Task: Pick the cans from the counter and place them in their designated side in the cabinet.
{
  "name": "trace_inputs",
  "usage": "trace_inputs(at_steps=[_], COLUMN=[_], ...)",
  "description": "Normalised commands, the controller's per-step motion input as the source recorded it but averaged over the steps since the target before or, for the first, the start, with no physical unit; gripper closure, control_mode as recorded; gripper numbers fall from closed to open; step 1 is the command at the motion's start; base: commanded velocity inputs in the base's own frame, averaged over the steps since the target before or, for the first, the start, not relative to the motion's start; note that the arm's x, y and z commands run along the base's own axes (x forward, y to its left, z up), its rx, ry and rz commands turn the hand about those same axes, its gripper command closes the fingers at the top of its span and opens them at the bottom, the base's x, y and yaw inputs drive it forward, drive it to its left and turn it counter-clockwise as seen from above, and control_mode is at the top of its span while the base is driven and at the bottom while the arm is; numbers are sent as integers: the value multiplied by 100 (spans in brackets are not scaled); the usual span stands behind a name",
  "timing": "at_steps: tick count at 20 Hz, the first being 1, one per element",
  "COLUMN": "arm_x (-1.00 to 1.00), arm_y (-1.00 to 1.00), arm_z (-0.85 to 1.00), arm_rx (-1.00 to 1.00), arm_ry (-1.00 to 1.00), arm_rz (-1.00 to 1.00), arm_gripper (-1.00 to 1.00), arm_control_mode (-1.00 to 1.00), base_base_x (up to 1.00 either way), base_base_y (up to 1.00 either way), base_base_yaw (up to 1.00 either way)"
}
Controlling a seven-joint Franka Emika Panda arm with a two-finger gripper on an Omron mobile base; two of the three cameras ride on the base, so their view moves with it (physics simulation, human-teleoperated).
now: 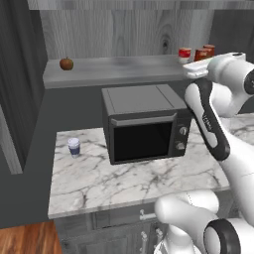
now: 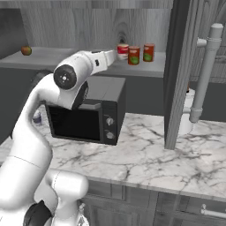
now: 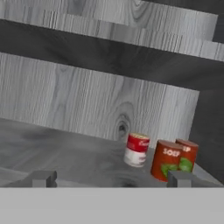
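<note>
Three cans stand together at the right end of the cabinet shelf (image 1: 114, 69): a red-and-white can (image 3: 136, 149) with a tan top, an orange-red can (image 3: 166, 160) with a green patch, and a second orange-red can (image 3: 187, 154) behind it. From the base they are the red-and-white can (image 2: 122, 51) and the orange-red cans (image 2: 133, 55) (image 2: 148, 52). My gripper (image 3: 110, 179) hangs over the shelf just short of them. It is open, its fingertips (image 3: 41, 178) set wide apart with nothing between them. The marble counter (image 1: 124, 178) lies below.
A black microwave (image 1: 144, 124) sits on the counter under the shelf, and a white cup with a blue band (image 1: 74, 147) stands to its left. An apple (image 1: 66, 63) rests at the shelf's left end. An open cabinet door and its pale bar handle rise on the right.
</note>
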Motion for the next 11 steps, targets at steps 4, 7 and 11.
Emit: trace_inputs(at_steps=[4,7,11], arm_x=[-86,-92,-93], arm_y=[8,8,9], arm_z=[0,0,-1], arm_rx=[-5,-5,-6], arm_ry=[-2,-3,-2], arm_rz=[2,3,3], arm_gripper=[-100,-100,-100], arm_control_mode=[-100,-100,-100], base_base_x=[0,0,0], base_base_y=[0,0,0], base_base_yaw=[0,0,0])
